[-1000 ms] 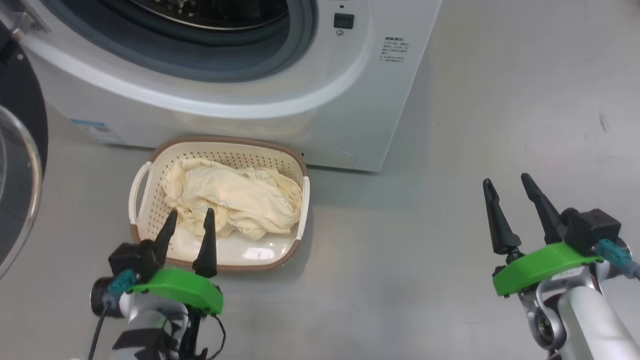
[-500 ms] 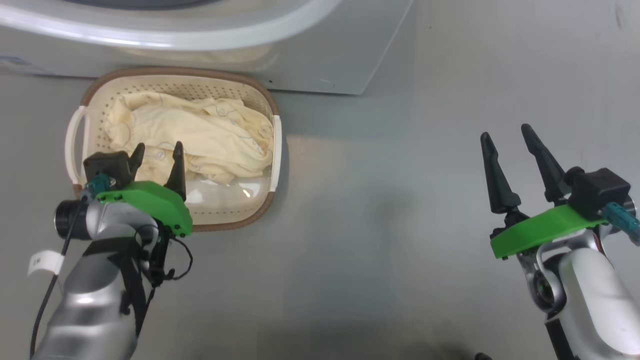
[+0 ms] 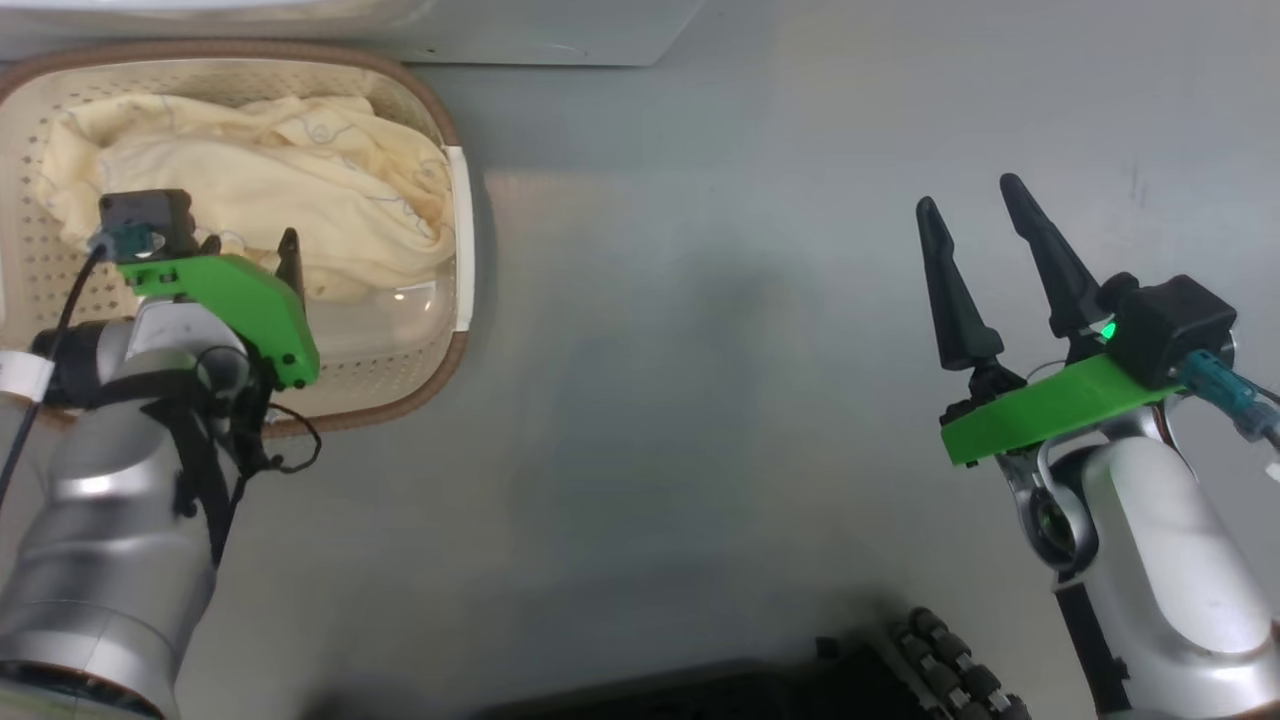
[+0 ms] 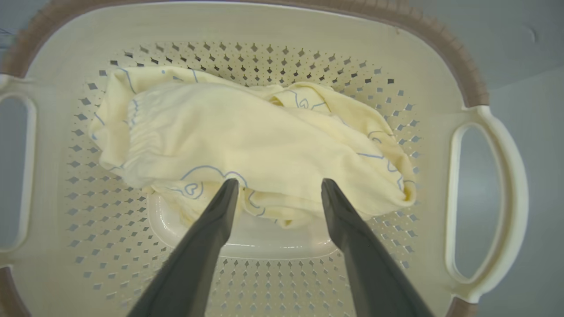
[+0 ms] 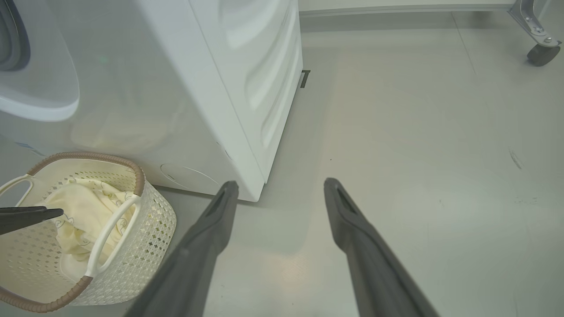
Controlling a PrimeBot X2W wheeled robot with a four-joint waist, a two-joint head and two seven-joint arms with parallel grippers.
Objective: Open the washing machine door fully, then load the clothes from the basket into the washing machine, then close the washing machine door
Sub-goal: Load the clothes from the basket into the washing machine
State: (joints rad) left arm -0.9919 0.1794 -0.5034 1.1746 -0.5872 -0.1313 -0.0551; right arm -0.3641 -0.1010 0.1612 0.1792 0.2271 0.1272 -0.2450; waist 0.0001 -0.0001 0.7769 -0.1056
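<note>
Left wrist view, and we're staring straight down the left gripper [image 4: 280, 182] into the basket [image 4: 440, 37]. The two dark fingers [image 4: 207, 237] are spread wide with nothing between them. Their tips sit right at the near edge of the clothes [image 4: 264, 141], but whether they touch the fabric I can't tell from here. That wide spread looks deliberate, giving room to straddle a fat fold so that one squeeze gathers plenty of cloth.

Just under the tips there's a bare glossy patch of the basket's base. Beyond it the clothes lie in one pale yellow heap with thin blue outlines, bunched toward the basket's far wall. All of it is inside the basket, and nothing hangs over the rim.

Over to the head view. The right gripper [image 3: 968, 195] is well apart from the basket, out past its white side handle and over bare floor [image 3: 700, 350]. Its fingers are parted too, and it holds nothing. I'd say it's parked there to leave the basket to the left arm.

Furthest off, in the right wrist view, the washing machine [image 5: 246, 66] stands directly behind the basket, its front panel just beyond the basket's far rim. That's sensible placing, since it makes a short lift from basket to drum. My read is that the loading step is on and the first grab isn't made yet.
</note>
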